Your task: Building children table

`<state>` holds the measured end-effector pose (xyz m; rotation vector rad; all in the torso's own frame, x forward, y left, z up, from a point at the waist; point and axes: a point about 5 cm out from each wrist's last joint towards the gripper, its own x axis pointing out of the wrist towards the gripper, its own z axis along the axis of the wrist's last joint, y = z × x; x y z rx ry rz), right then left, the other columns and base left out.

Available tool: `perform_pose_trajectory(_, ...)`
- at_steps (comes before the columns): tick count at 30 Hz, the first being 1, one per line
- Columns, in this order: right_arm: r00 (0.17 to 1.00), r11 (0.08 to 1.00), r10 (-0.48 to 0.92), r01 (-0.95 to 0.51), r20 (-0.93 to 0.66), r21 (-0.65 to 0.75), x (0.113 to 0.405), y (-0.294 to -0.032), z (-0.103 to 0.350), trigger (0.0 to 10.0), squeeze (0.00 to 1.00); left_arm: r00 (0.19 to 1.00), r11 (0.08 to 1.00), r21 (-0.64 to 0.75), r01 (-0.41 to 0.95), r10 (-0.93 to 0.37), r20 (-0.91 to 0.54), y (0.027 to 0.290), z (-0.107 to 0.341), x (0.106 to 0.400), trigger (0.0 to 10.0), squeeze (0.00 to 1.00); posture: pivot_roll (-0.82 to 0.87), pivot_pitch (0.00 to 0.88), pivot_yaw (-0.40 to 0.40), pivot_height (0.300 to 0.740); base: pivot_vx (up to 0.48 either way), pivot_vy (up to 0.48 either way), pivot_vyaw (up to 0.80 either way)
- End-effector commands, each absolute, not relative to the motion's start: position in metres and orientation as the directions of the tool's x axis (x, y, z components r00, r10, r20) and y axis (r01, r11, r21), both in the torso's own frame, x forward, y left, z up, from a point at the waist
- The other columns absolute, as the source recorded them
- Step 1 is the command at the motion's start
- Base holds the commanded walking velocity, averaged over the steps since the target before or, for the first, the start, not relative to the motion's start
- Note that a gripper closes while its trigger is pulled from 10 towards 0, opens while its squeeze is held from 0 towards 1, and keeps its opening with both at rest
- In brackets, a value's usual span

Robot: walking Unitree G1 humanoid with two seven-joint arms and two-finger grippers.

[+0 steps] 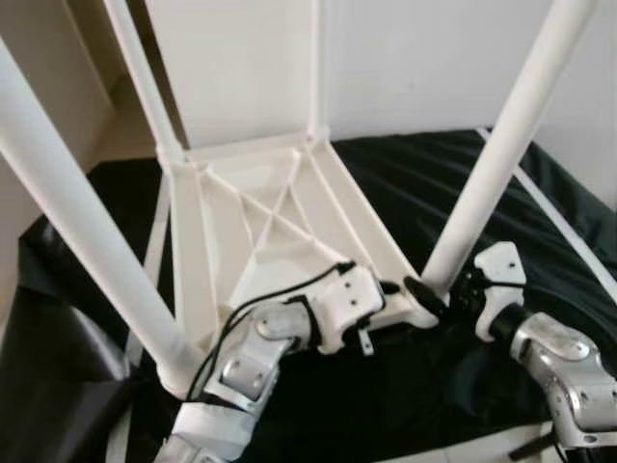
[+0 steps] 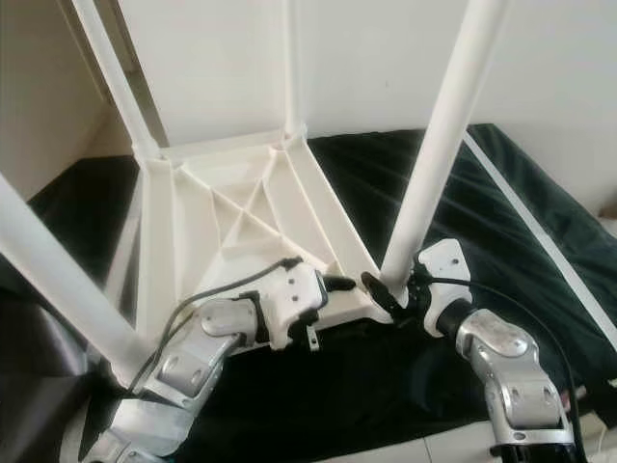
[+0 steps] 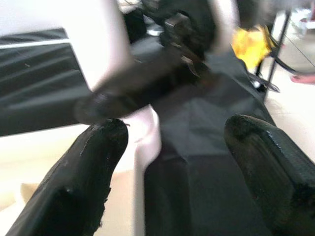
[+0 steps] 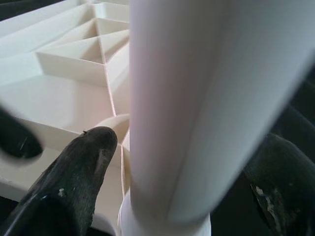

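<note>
Pincers first: the right pincer (image 4: 192,162) straddles the base of the near right leg (image 2: 439,145), one black finger either side of the white tube; whether the fingers press on it, I cannot tell. Beside it, the left pincer (image 3: 172,162) is spread wide at the same corner, nothing between its fingers. Beyond them the white children's table (image 1: 280,231) lies upside down on a black sheet (image 1: 424,183), ribbed underside showing, four legs up. Behind, a white wall (image 1: 415,58).
</note>
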<state>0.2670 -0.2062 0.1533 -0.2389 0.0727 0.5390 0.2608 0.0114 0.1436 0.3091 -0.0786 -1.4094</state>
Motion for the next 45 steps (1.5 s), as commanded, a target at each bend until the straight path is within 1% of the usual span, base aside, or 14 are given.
perform_pose_trajectory(1,0.836,0.808,0.523,-0.548,-0.165,-0.214,0.268,-0.206,0.147,10.0,0.00,0.159,0.117,0.258,0.959,-0.976,-0.149,0.013,0.143,0.260,10.0,0.00,-0.08,0.000,-0.012,0.740,0.000,0.000,0.00)
perform_pose_trajectory(2,0.825,0.797,0.536,-0.564,-0.178,-0.216,0.269,-0.205,0.145,4.8,0.00,0.159,0.114,0.261,0.958,-0.975,-0.158,0.014,0.142,0.260,10.0,0.00,-0.07,0.000,-0.012,0.740,0.000,0.000,0.00)
perform_pose_trajectory(4,0.819,0.790,0.544,-0.573,-0.184,-0.216,0.270,-0.205,0.144,4.8,0.00,0.160,0.113,0.265,0.958,-0.974,-0.162,0.015,0.141,0.260,10.0,0.00,-0.07,0.000,-0.012,0.740,0.000,0.000,0.00)
perform_pose_trajectory(5,0.809,0.781,0.556,-0.587,-0.193,-0.213,0.271,-0.205,0.142,0.0,0.00,0.159,0.112,0.264,0.958,-0.973,-0.168,0.016,0.141,0.260,10.0,0.00,-0.07,0.000,-0.013,0.740,0.000,0.000,0.00)
perform_pose_trajectory(19,0.765,0.740,0.603,-0.643,-0.226,-0.200,0.269,-0.207,0.132,0.0,0.00,0.167,0.117,0.261,0.958,-0.970,-0.179,0.019,0.143,0.261,10.0,0.00,-0.06,0.000,-0.011,0.740,0.000,0.000,0.00)
perform_pose_trajectory(20,0.764,0.741,0.601,-0.642,-0.233,-0.193,0.268,-0.207,0.130,10.0,0.00,0.168,0.117,0.262,0.958,-0.969,-0.180,0.020,0.143,0.261,10.0,0.00,-0.07,0.000,-0.009,0.740,0.000,0.000,0.00)
perform_pose_trajectory(24,0.774,0.761,0.586,-0.627,-0.238,-0.164,0.265,-0.206,0.129,10.0,0.00,0.167,0.117,0.261,0.958,-0.970,-0.179,0.019,0.143,0.260,10.0,0.00,-0.07,0.000,-0.008,0.740,0.000,0.000,0.00)
perform_pose_trajectory(29,0.838,0.829,0.514,-0.541,-0.183,-0.143,0.263,-0.201,0.131,10.0,0.00,0.198,0.152,0.264,0.953,-0.967,-0.158,0.019,0.144,0.262,10.0,0.00,-0.07,0.002,-0.009,0.740,0.000,0.000,0.00)
perform_pose_trajectory(33,0.907,0.896,0.389,-0.414,-0.163,-0.163,0.263,-0.195,0.128,10.0,0.00,0.208,0.165,0.262,0.951,-0.967,-0.145,0.019,0.145,0.263,10.0,0.00,-0.07,0.001,-0.008,0.740,0.000,0.000,0.00)
perform_pose_trajectory(35,0.930,0.926,0.335,-0.355,-0.154,-0.126,0.262,-0.187,0.128,10.0,0.00,0.206,0.164,0.263,0.951,-0.968,-0.141,0.019,0.145,0.262,10.0,0.00,-0.07,0.001,-0.008,0.740,0.000,0.000,0.00)
perform_pose_trajectory(38,0.933,0.932,0.324,-0.343,-0.154,-0.115,0.261,-0.184,0.127,10.0,0.00,0.206,0.164,0.263,0.951,-0.968,-0.141,0.019,0.145,0.262,10.0,0.00,-0.07,0.001,-0.008,0.740,0.000,0.000,0.00)
perform_pose_trajectory(40,0.965,0.966,0.238,-0.247,-0.111,-0.082,0.260,-0.174,0.129,10.0,0.00,0.202,0.160,0.265,0.951,-0.969,-0.142,0.019,0.145,0.262,10.0,0.00,-0.08,0.000,0.001,0.740,0.000,0.000,0.00)
perform_pose_trajectory(42,0.976,0.977,0.197,-0.203,-0.088,-0.065,0.259,-0.171,0.130,10.0,0.00,0.201,0.158,0.266,0.951,-0.969,-0.142,0.020,0.145,0.262,10.0,0.00,-0.08,0.000,0.001,0.740,0.000,0.000,0.00)
perform_pose_trajectory(45,0.996,0.997,0.025,-0.019,-0.080,0.078,0.252,-0.158,0.127,10.0,0.00,0.184,0.139,0.270,0.953,-0.971,-0.149,0.019,0.145,0.260,10.0,0.00,-0.08,0.001,0.001,0.740,0.000,0.000,0.00)
